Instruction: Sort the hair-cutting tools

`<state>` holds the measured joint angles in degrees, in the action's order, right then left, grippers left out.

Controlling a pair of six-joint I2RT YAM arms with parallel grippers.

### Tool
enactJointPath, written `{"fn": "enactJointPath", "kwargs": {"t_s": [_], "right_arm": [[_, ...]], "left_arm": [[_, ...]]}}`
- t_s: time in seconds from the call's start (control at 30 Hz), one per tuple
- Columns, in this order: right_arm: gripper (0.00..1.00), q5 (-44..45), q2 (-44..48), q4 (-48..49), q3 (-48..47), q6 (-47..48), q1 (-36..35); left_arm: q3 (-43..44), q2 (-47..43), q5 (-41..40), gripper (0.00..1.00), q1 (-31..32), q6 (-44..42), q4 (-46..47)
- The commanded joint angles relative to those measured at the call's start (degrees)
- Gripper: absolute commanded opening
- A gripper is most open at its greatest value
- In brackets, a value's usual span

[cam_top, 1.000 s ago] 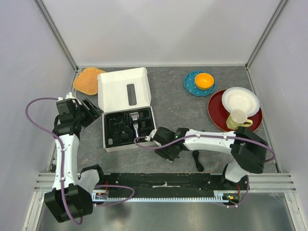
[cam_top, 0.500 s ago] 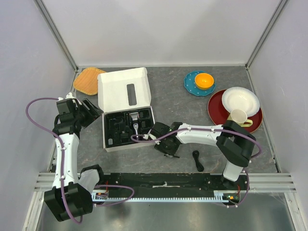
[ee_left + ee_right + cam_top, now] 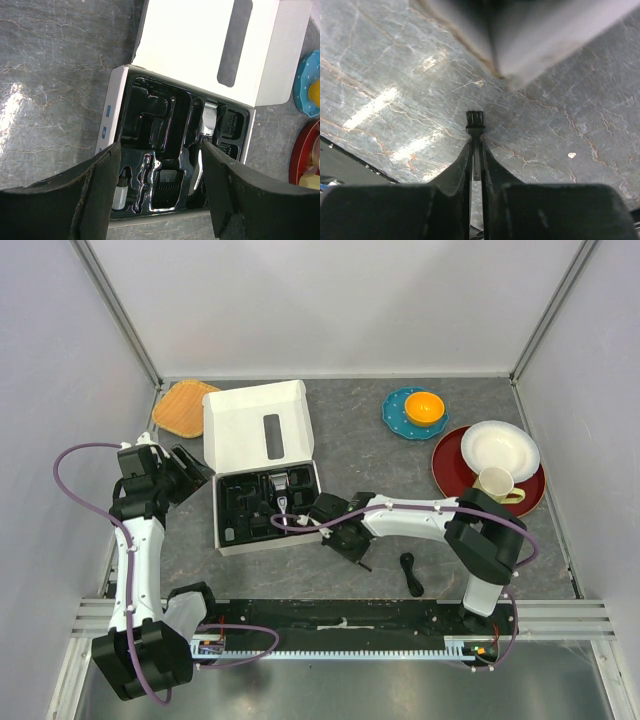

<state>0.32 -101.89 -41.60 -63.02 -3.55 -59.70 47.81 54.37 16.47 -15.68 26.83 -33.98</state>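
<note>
The right hand [image 3: 476,150] is clenched on the thin black brush [image 3: 475,120]. The brush sits between the fingers, its long axis in line with them. Its bristle head projects past the tips, close over the counter [image 3: 560,125]; contact cannot be told. The moulded tray [image 3: 145,117] lies just to this hand's left. The left hand [image 3: 161,150] is released, empty and farther from the brush.

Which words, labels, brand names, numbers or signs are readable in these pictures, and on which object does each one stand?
No text can be read in any view.
Small blue marks on the side wall of the white box: perhaps printed labels, but too small and blurred to read.
Nothing else in the pictures shows visible print.
</note>
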Motion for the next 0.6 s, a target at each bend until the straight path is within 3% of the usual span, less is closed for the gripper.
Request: {"fn": "enactJointPath", "kwargs": {"t_s": [0.0,0.07,0.57], "right_arm": [[0.09,6.2,-0.9,3.5,0.2,-3.7,2.0],[0.0,6.1,-0.2,4.8,0.3,-4.3,2.1],[0.0,2.9,7.3,5.4,-0.6,-8.1,3.8]], "left_arm": [[0.3,-1.0,-0.1,0.72,-0.4,-1.6,1.5],[0.3,-1.0,-0.2,0.72,-0.4,-1.6,1.5],[0.3,-1.3,-0.7,0.72,-0.6,-1.5,1.5]]}}
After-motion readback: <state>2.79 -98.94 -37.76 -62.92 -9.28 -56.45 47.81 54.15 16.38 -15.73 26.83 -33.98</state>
